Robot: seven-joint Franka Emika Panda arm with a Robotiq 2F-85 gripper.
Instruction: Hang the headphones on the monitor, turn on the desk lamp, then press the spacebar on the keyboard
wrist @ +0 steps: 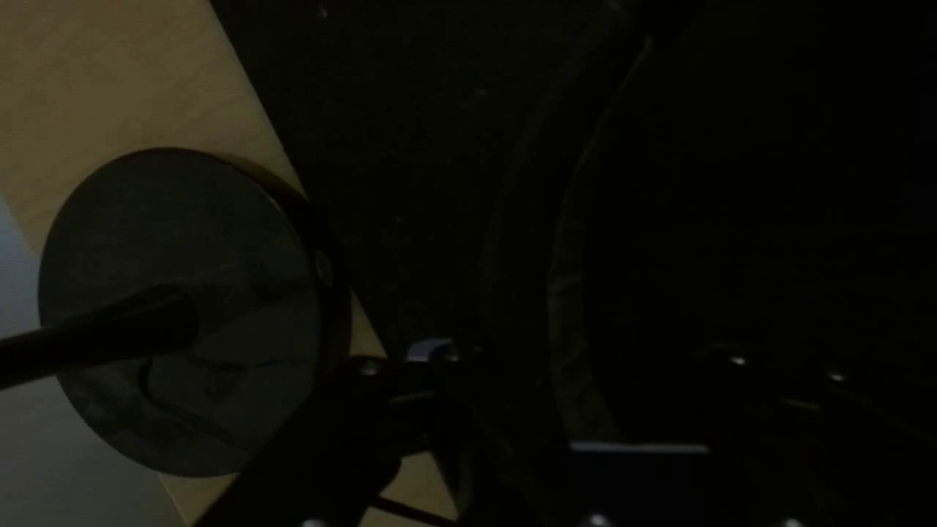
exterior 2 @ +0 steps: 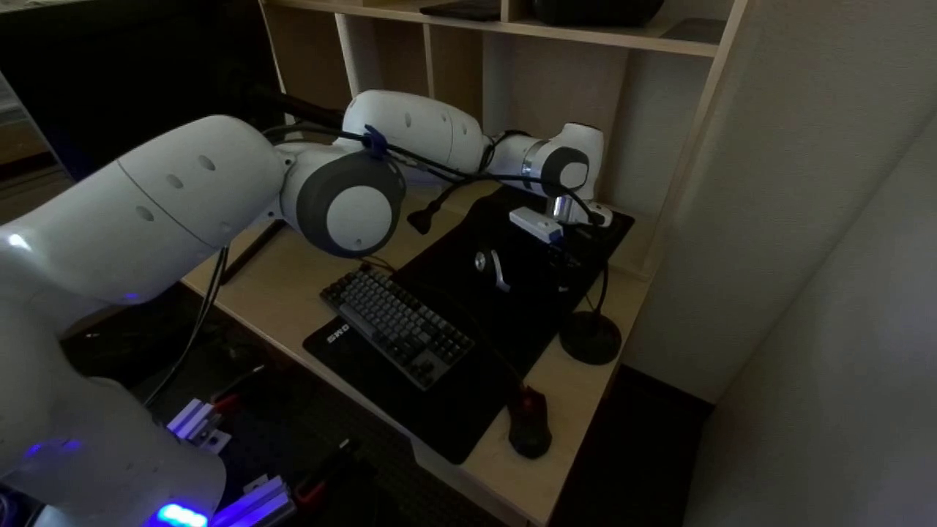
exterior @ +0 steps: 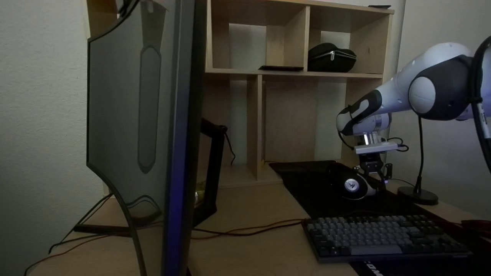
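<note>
Judging 0/3 done, prob. at pickup. Have yet to reach monitor point(exterior: 122, 115), tap keyboard point(exterior: 383, 235), switch on desk lamp point(exterior 2: 589, 338) (looks unlit). Find headphones point(exterior: 351, 185) nr it, unhung; gripper point(exterior: 375, 180) at headband point(wrist: 575, 307), too dark to tell gap/grip.

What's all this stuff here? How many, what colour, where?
desk: one, pale wood, centre
mat: one, black, on desk
keyboard: one, grey-black, partly on mat
headphones: one pair, black with pale parts, on mat
desk lamp: one, black, at mat's edge
mouse: one, black with red glow, beside mat
monitor: one, grey back, opposite end from desk lamp
shelf unit: one, pale wood, desk's back
zip case: one, black, in shelf unit
flat things: at least two, dark, on shelf unit
cables: several, black and reddish, across desk
walls: at least two, pale, around desk
robot arm: one, white and dark grey, over desk
pincer: one, black, at headphones; grip unclear
</note>
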